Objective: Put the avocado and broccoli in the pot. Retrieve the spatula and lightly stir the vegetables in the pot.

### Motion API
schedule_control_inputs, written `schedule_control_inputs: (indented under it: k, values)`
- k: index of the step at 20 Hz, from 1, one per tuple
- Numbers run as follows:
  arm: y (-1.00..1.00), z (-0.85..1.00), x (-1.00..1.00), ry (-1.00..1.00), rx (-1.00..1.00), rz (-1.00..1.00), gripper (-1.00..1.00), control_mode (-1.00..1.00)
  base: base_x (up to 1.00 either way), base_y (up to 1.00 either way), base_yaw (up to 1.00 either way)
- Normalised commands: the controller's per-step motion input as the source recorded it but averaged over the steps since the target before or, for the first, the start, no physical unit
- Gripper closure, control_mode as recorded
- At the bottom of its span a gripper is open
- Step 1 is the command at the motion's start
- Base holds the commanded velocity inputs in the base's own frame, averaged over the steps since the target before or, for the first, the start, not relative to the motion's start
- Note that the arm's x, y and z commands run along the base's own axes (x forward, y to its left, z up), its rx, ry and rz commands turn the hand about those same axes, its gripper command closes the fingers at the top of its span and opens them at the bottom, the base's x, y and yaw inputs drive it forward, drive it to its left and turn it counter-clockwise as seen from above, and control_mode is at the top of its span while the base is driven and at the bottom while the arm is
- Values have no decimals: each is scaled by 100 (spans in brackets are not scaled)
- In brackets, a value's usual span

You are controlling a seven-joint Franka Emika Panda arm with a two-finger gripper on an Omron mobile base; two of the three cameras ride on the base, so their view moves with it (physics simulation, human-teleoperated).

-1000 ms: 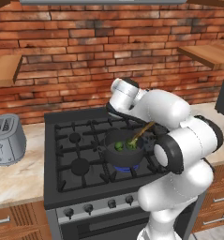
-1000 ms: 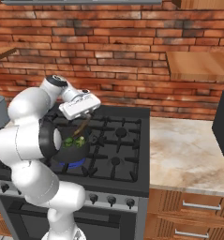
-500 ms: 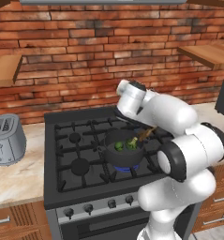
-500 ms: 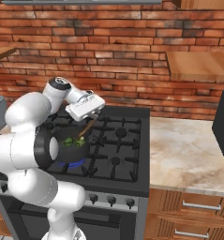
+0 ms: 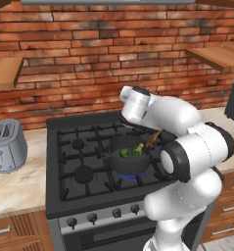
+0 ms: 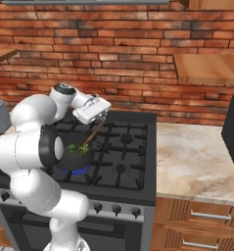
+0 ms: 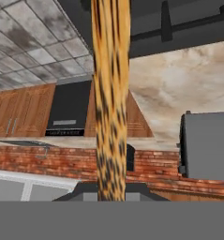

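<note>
The spatula (image 6: pixel 93 133) is clamped in the closed end effector (image 6: pixel 100 119), its wooden handle running slanted from the end effector down into the pot (image 6: pixel 74 156). In the left base view the spatula (image 5: pixel 152 138) shows as a short brown length emerging below the white arm and entering the pot (image 5: pixel 129 163) from its right rim side. In the hand view the spatula (image 7: pixel 110 98) runs as a long mottled brown strip from the bottom of the picture to its top edge.

The pot stands on the front burner of the stove (image 5: pixel 79 162), near the front edge, over a blue flame. Inside it lie the avocado (image 5: pixel 124 152), round and dark green, and just beside it the broccoli (image 5: pixel 137 148), paler and lumpy; the spatula's lower end sits at the broccoli. The end effector hangs above and behind the pot, apart from its rim.

Farther left, on the surface (image 5: pixel 18 184), stands a grey toaster (image 5: pixel 7 145). A brick wall (image 5: pixel 89 59) closes the rear.
</note>
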Motion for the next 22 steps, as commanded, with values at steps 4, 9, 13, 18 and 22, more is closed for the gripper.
schedule_control_inputs:
  k: [4, 9, 13, 18, 22]
  values:
    - [10, -27, 71, 3, -8, 0, 100, -100, 0, 0, 0]
    - [26, -22, 14, 2, -6, 0, 100, -100, 0, 0, 0]
    - [29, -6, 0, 0, -3, 0, 100, -100, 0, 0, 0]
    - [19, -2, 0, 0, -4, 0, 100, -100, 0, 0, 0]
    - [19, 0, 0, 0, -1, 1, 100, -100, 0, 0, 0]
